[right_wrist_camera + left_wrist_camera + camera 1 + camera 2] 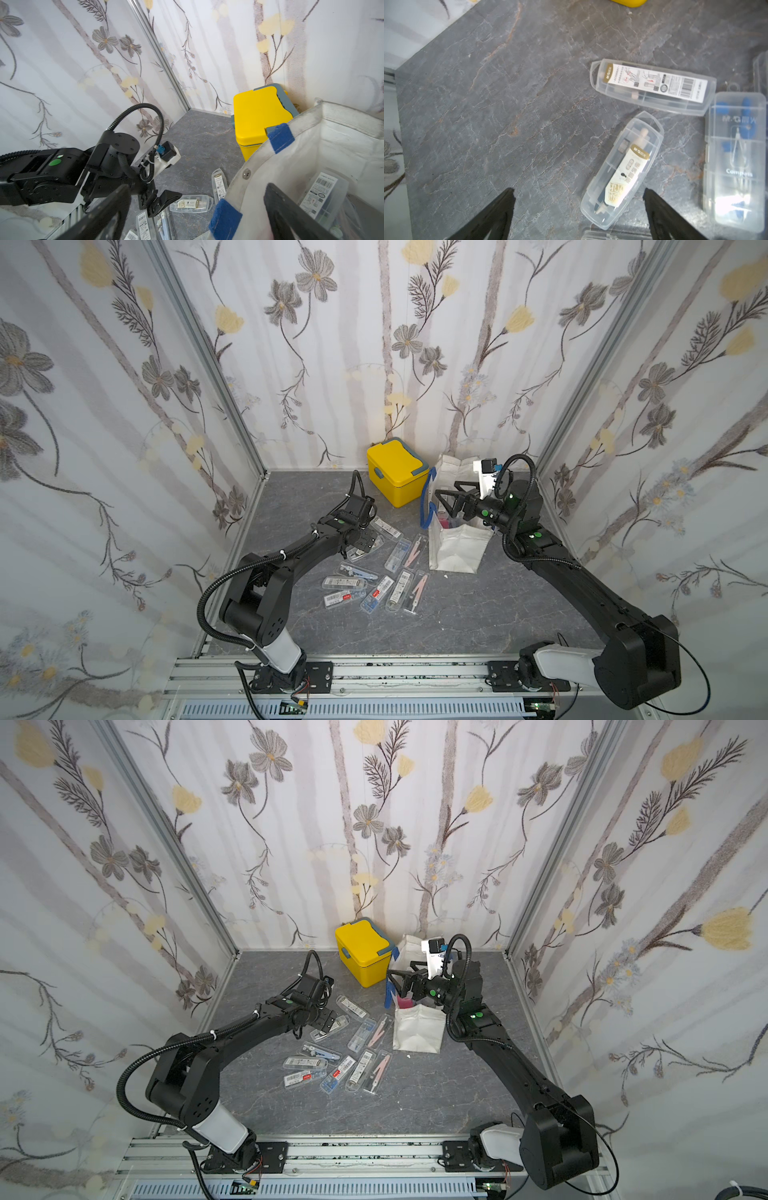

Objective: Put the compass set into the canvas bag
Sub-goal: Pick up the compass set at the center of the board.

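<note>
The bag (457,549) stands right of the loose cases (376,593), with one at least inside. The right gripper (196,193), spread wide and empty, straddles its rim. The left gripper (578,204), the nearer, is likewise wide and empty. It hovers over a compass case (623,170) on the table (488,104). The case's long axis runs obliquely between the fingers, off-centre.

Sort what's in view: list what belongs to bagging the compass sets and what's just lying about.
Belongs to the job: canvas bag, with a case inside; compass sets in clear cases on the table; left gripper, open above them; right gripper, open at the bag's rim.

Just lying about: yellow lidded box, shut, beside the bag.
</note>
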### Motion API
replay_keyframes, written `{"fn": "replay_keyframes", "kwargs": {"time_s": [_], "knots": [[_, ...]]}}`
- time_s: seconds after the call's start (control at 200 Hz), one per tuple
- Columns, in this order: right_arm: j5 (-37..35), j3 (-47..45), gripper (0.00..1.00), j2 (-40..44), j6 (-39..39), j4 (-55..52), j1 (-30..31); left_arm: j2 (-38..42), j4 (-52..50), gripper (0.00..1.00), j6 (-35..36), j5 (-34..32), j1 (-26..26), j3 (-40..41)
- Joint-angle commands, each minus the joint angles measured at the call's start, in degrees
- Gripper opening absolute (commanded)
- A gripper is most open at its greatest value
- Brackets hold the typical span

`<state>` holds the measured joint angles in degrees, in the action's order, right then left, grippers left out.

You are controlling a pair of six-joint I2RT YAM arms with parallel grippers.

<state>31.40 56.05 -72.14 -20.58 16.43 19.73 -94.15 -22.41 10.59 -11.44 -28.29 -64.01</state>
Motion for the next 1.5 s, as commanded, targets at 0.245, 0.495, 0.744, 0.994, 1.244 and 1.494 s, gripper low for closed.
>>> {"fn": "replay_keyframes", "kwargs": {"time_s": [0.245,0.495,0.744,0.994,1.244,1.494], "knots": [[2.88,-3.22,1.00,3.35,2.03,9.41,4.36,-2.07,-2.88,0.89,7.49,7.63,-0.01,0.91],[2.53,-1.44,1.00,2.51,4.49,7.27,6.88,-6.51,-5.11,0.85,8.49,12.31,1.45,-0.55],[2.13,-1.52,1.00,1.61,4.41,7.35,7.60,-10.43,-7.76,0.77,9.49,15.33,3.76,-2.67],[1.72,-1.31,0.99,1.21,4.58,7.28,8.09,-16.11,-11.90,0.66,9.12,13.98,3.93,-5.27],[1.73,-0.43,0.99,0.34,5.09,6.56,8.29,-15.47,-11.16,0.56,8.13,13.46,4.06,-5.51],[1.78,0.02,0.99,-0.20,5.37,6.49,8.56,-15.13,-11.45,0.48,7.44,12.58,2.97,-6.13]]}}
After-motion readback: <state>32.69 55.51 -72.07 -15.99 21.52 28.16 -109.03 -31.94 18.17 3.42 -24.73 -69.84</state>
